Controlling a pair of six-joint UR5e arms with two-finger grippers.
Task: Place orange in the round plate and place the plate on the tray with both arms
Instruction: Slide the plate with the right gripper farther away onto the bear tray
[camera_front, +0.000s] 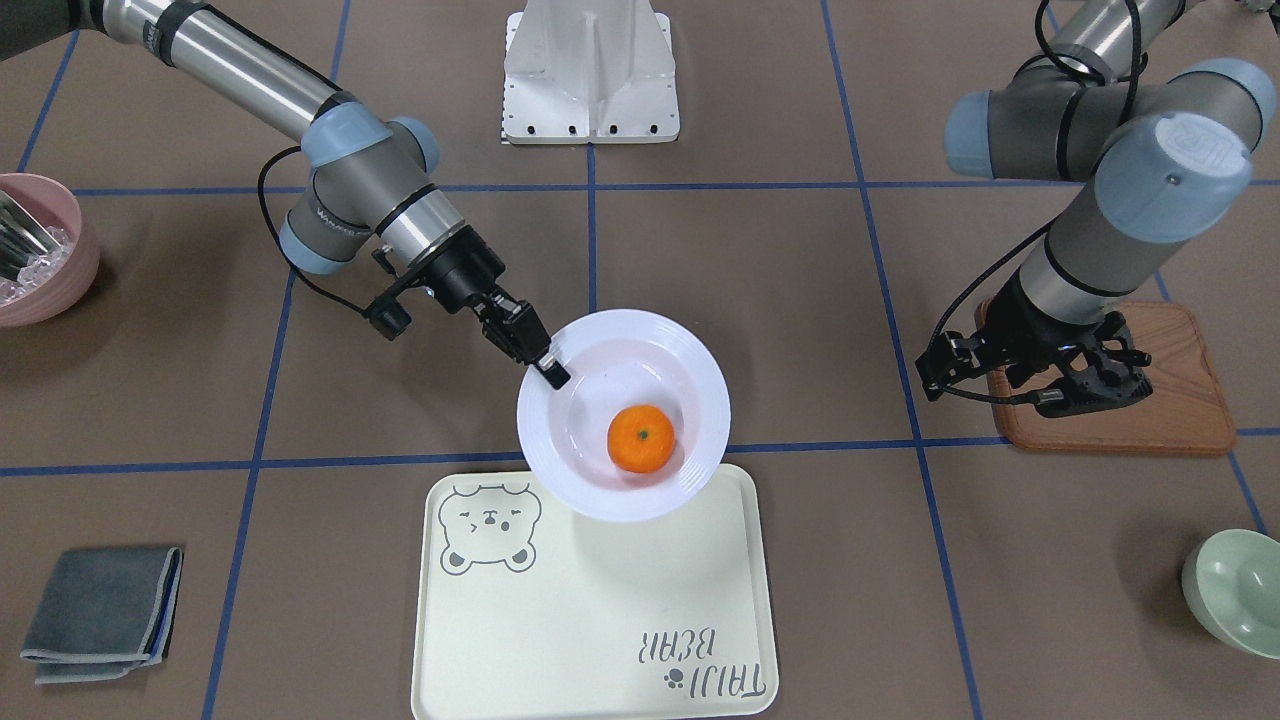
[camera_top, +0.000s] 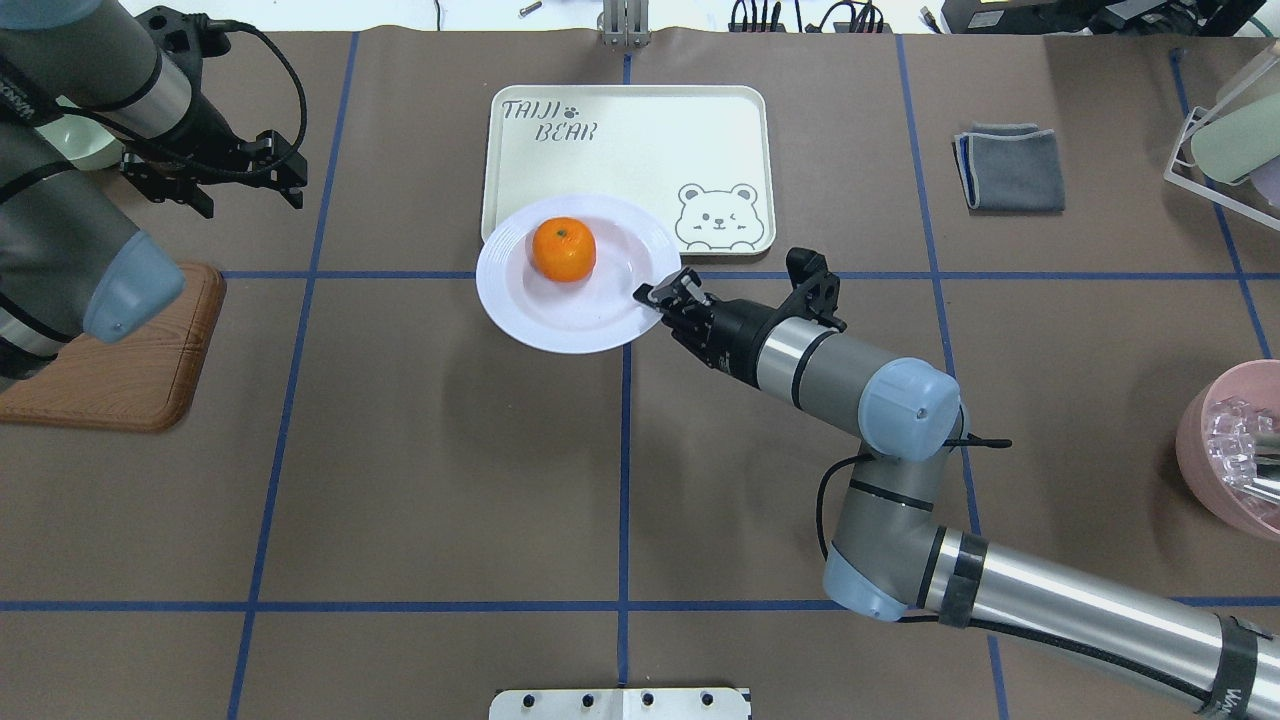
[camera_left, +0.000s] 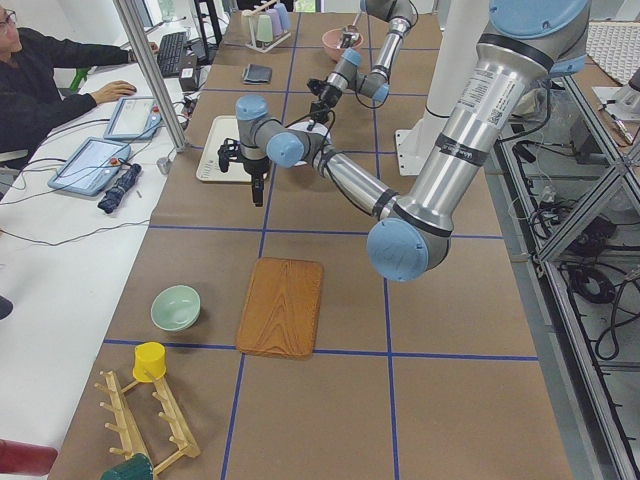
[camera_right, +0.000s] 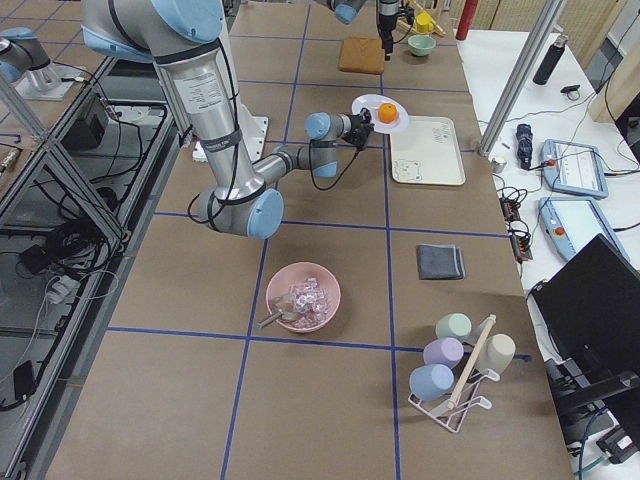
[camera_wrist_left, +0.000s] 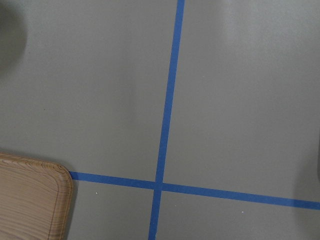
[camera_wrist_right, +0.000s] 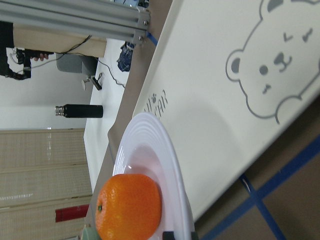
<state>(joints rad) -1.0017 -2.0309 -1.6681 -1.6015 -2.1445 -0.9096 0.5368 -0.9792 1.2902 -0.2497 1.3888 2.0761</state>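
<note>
Right gripper is pinched on the ridged rim of the round plate. The orange sits loose in its well. The plate overhangs the tray at its robot-side edge, at the corner away from the bear. Left gripper looks spread over bare table beside the wooden board.

I judge the plate stiff, slick and breakable, and the fruit free to roll. I would take the opposite rim with the left and keep it level.

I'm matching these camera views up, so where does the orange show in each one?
Front-facing: orange at centre, in the round plate.
Overhead: orange upper centre.
Exterior left: cannot make it out.
Exterior right: orange top, right of centre.
Left wrist: not in view.
Right wrist: orange bottom left.
Shared landmark: the tray with its bear.
</note>
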